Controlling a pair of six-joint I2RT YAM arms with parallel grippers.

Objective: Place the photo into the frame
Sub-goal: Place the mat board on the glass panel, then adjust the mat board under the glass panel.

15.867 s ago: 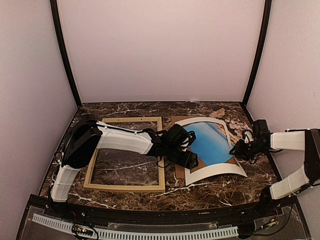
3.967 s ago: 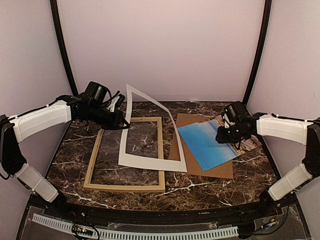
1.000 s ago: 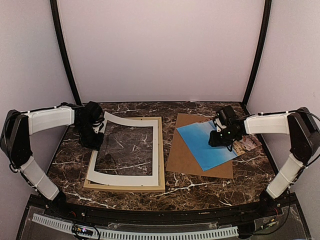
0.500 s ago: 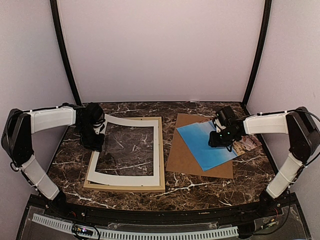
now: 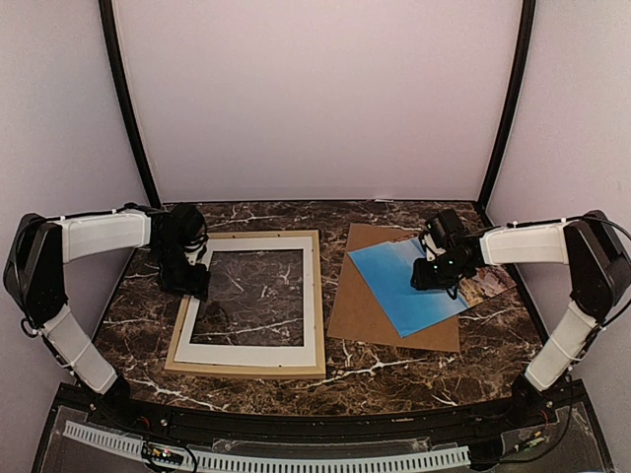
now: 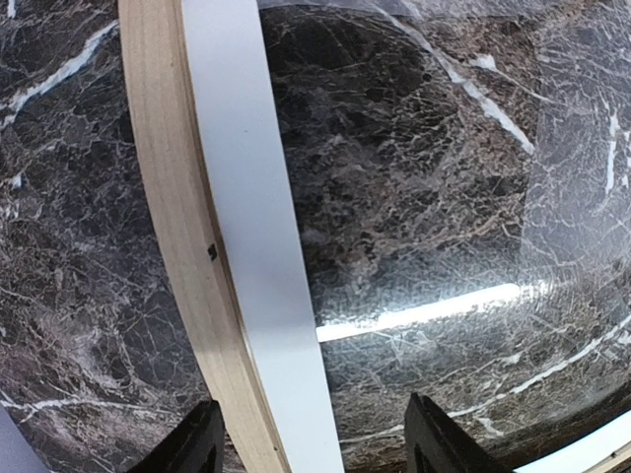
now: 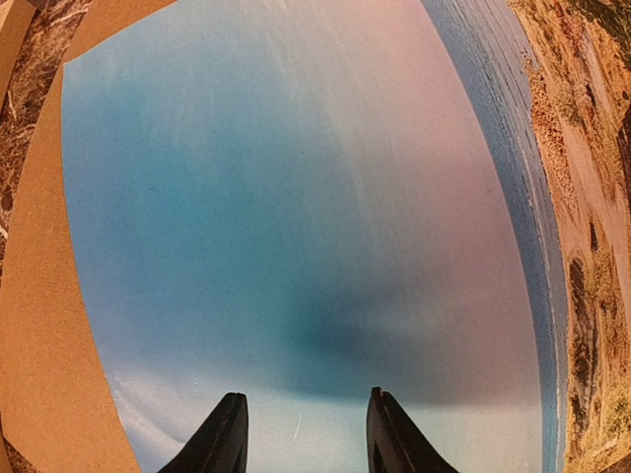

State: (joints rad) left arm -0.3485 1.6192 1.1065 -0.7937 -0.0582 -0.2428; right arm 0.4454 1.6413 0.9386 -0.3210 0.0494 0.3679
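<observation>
Photo rests on cardboard beside frame

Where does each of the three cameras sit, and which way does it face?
Top external: above and behind the bases, looking down over the table; both arms, left claw and right claw show.
Left wrist: on the left arm, facing down at the frame and white mat; its fingertips show.
Right wrist: on the right arm, facing down at the photo and backing board; its fingertips show.
Shared: top and left wrist both see frame and mat.
</observation>
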